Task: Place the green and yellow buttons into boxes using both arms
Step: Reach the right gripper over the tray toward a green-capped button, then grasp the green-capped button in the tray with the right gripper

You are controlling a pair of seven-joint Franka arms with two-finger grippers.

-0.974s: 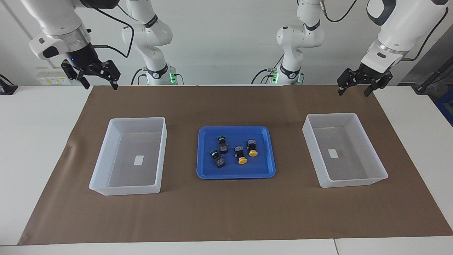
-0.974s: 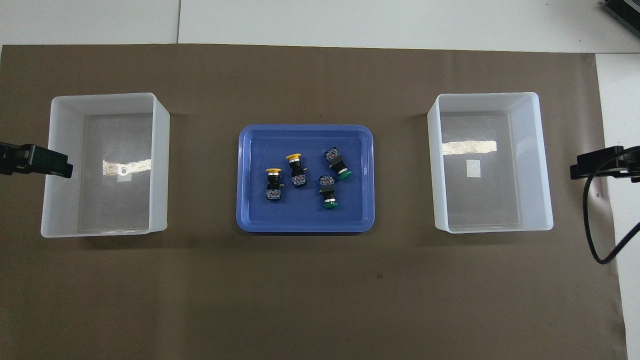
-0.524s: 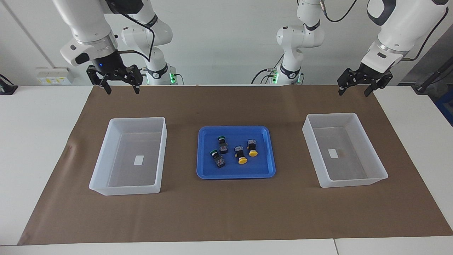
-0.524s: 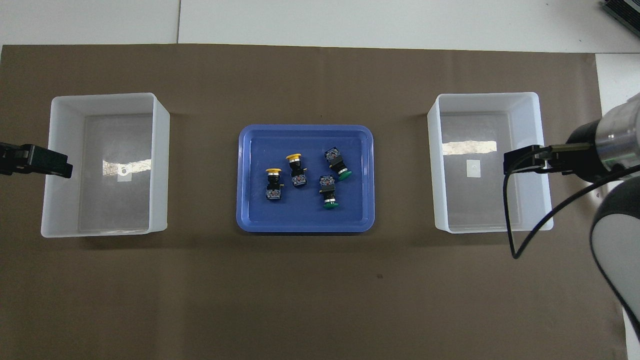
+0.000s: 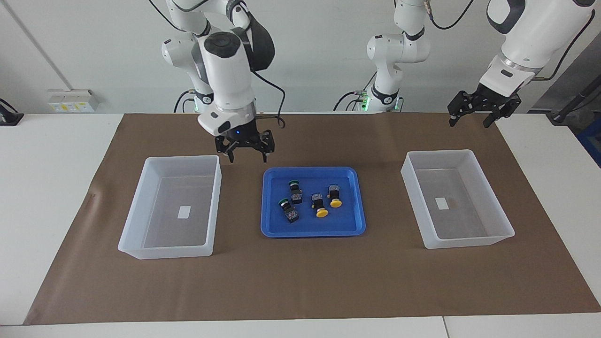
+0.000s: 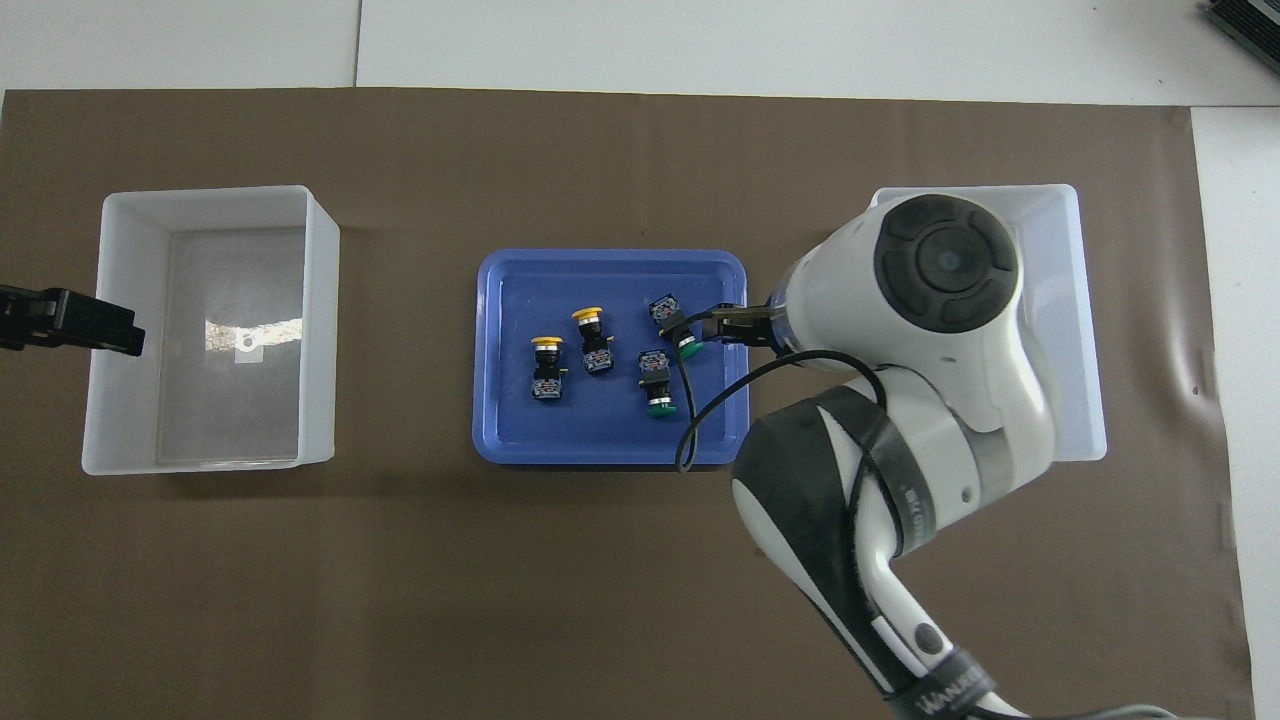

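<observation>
Two green buttons [image 5: 294,190] [image 6: 652,380] and two yellow buttons [image 5: 322,211] [image 6: 591,330] lie on their sides in the blue tray [image 5: 281,230]. One translucent box [image 5: 183,160] stands toward the right arm's end, and the right arm largely covers this box [image 6: 1085,330] in the overhead view. The other box [image 5: 441,154] [image 6: 205,192] stands toward the left arm's end. My right gripper [image 5: 247,157] [image 6: 722,320] hangs open and holds nothing, over the tray's edge nearest its box. My left gripper [image 5: 468,123] [image 6: 120,335] waits open above the outer side of its box.
A brown mat [image 5: 300,281] covers the table's middle, with white table around it. Two smaller white arms [image 5: 394,51] with green-lit bases stand at the robots' end. A black cable [image 6: 700,420] loops down from the right arm over the tray's edge.
The right arm has swung in from its end of the table toward the tray and come lower, staying open. The left arm has not moved.
</observation>
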